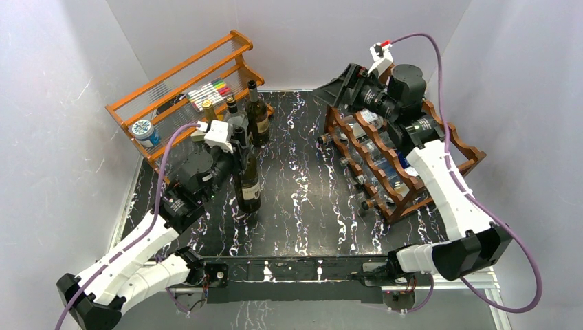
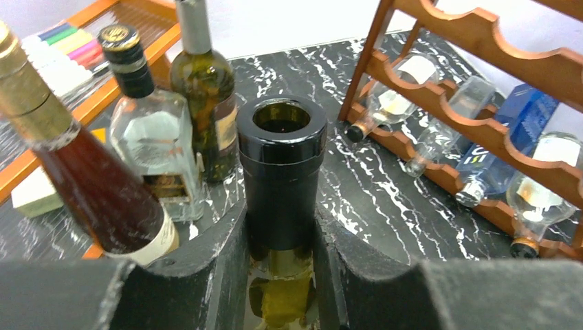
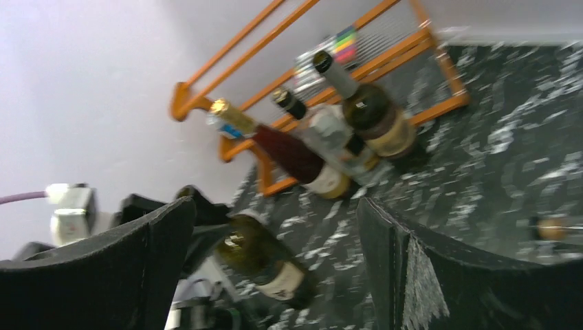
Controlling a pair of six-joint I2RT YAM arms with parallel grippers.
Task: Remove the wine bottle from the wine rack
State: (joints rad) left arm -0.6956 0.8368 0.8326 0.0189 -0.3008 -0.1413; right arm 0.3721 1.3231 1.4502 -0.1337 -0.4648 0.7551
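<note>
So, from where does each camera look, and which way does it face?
Top external: above and behind the bases, looking down on the table; left arm and right arm show.
Left wrist: on the left arm, facing the wine rack; left fingers shut on the wine bottle.
Right wrist: on the right arm, facing the orange rack; open right fingers show.
All share that bottle.

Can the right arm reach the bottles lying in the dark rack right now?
Probably yes: the right gripper is open and empty by the wine rack, but points away toward the orange rack, so it must turn first.
</note>
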